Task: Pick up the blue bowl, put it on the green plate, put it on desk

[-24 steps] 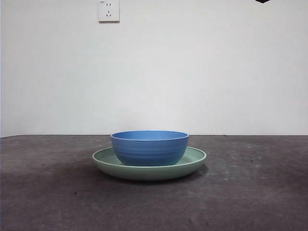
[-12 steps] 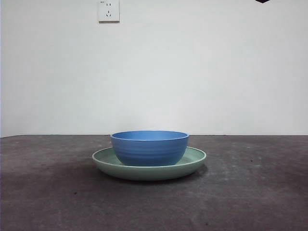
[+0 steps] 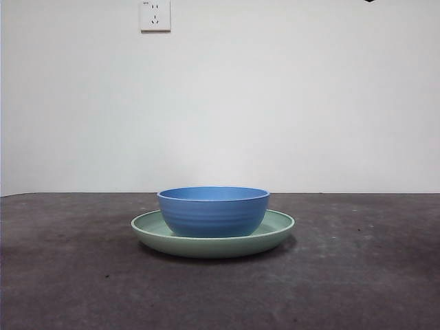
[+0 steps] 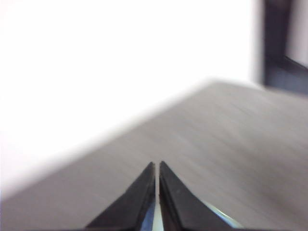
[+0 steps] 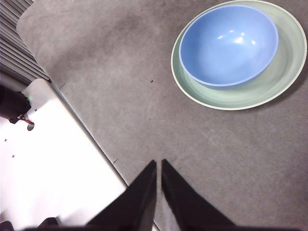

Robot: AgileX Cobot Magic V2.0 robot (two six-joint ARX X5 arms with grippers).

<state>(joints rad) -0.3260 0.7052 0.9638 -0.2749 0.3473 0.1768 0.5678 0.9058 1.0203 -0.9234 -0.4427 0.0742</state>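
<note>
The blue bowl [image 3: 214, 211] sat upright inside the green plate [image 3: 278, 231], which rested flat on the desk [image 3: 357, 275], well below a wall socket [image 3: 155, 15]. The right gripper [image 5: 158, 163] hung clenched and empty, high above the desk and well apart from the plate. The left gripper [image 4: 157, 165] was likewise clenched on nothing, away from the plate.
</note>
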